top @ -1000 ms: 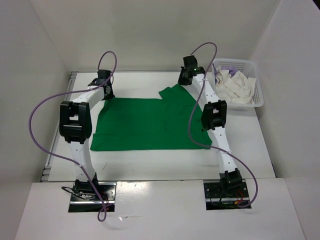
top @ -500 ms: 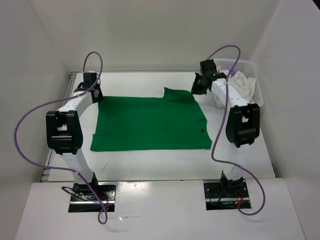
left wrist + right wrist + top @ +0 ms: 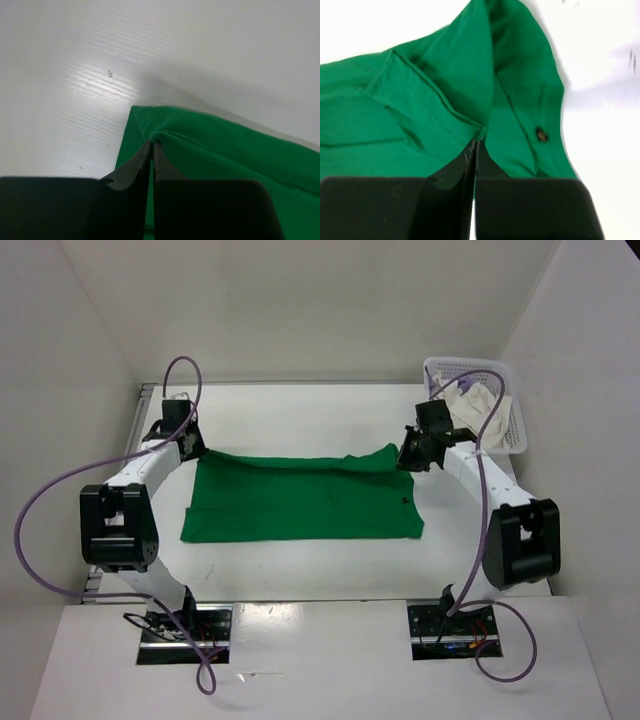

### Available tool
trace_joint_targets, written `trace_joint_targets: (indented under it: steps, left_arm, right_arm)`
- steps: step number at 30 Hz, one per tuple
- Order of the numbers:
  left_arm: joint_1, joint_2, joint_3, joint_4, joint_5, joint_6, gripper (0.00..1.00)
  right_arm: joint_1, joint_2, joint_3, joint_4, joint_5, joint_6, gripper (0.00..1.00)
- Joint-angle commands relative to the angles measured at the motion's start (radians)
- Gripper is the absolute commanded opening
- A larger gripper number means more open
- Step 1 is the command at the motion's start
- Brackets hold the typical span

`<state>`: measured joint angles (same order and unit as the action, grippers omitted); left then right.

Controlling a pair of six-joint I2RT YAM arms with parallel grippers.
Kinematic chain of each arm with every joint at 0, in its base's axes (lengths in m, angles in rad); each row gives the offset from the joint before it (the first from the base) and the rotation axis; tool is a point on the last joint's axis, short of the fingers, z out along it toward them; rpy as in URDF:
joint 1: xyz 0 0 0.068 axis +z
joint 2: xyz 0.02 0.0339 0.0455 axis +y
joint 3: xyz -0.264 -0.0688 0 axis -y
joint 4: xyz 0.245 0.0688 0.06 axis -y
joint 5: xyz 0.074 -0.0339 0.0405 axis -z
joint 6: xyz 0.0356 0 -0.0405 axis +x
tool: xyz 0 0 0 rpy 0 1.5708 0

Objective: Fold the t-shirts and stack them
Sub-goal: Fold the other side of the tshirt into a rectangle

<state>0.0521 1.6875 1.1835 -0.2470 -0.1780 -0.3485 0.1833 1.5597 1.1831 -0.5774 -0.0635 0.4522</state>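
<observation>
A bright green t-shirt [image 3: 300, 505] lies spread flat on the white table [image 3: 300, 415]. My left gripper [image 3: 191, 447] is shut on the shirt's far-left corner; in the left wrist view the pinched green fabric [image 3: 210, 150] bunches at the closed gripper [image 3: 151, 143]. My right gripper [image 3: 407, 459] is shut on the far-right corner, where a hemmed fold of the green cloth [image 3: 445, 100] meets the closed gripper [image 3: 477, 141]. The far edge runs raised and taut between both grippers. A white t-shirt [image 3: 470, 402] lies crumpled in the basket, with a bit of lavender t-shirt [image 3: 446, 381] beside it.
The white plastic lattice basket [image 3: 512, 435] stands at the far right corner of the table. White walls close in the table at the back and both sides. Purple cables loop above each arm. Bare table lies behind the green shirt.
Both arms have swung outward and drawn back toward the near side. The shirt's far edge and right sleeve came along, so the green cloth now reaches less far back.
</observation>
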Motion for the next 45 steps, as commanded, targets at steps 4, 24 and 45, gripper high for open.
trace_joint_targets:
  steps: [4, 24, 45]
  left_arm:
    - [0.006, -0.135, -0.082, -0.017, -0.014, -0.030, 0.07]
    - [0.006, -0.400, -0.283, -0.098, -0.141, -0.078, 0.50]
    - [-0.031, -0.132, -0.249, 0.078, 0.233, -0.184, 0.45]
  right_arm:
    - [0.002, -0.133, -0.092, -0.035, 0.028, 0.042, 0.00]
    - [0.002, -0.343, -0.240, -0.233, -0.071, 0.146, 0.22]
    - [0.246, 0.232, 0.104, 0.185, 0.008, 0.089, 0.34]
